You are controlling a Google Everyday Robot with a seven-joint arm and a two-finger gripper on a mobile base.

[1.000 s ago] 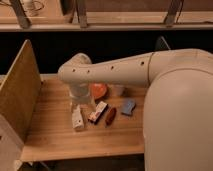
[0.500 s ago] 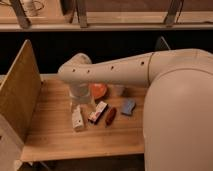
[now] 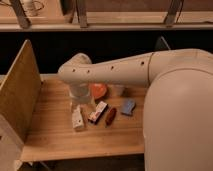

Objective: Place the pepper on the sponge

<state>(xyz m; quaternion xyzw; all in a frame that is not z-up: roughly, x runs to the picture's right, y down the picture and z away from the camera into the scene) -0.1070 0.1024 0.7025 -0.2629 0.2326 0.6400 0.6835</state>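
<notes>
The dark red pepper (image 3: 110,116) lies on the wooden table (image 3: 60,137), just right of a red-and-white packet (image 3: 98,111). The light blue sponge (image 3: 128,106) lies flat a little to the pepper's right and slightly farther back, with a small gap between them. My arm (image 3: 115,72) stretches across the table from the right and bends down at its left end. The gripper (image 3: 80,98) hangs there, left of the packet and behind a white bottle (image 3: 78,119). It is apart from the pepper.
An orange-red bowl (image 3: 98,90) sits behind the packet, partly under the arm. A tall wooden panel (image 3: 17,97) walls the table's left side. A dark gap and a shelf rail (image 3: 100,25) run behind the table. My large white body fills the right.
</notes>
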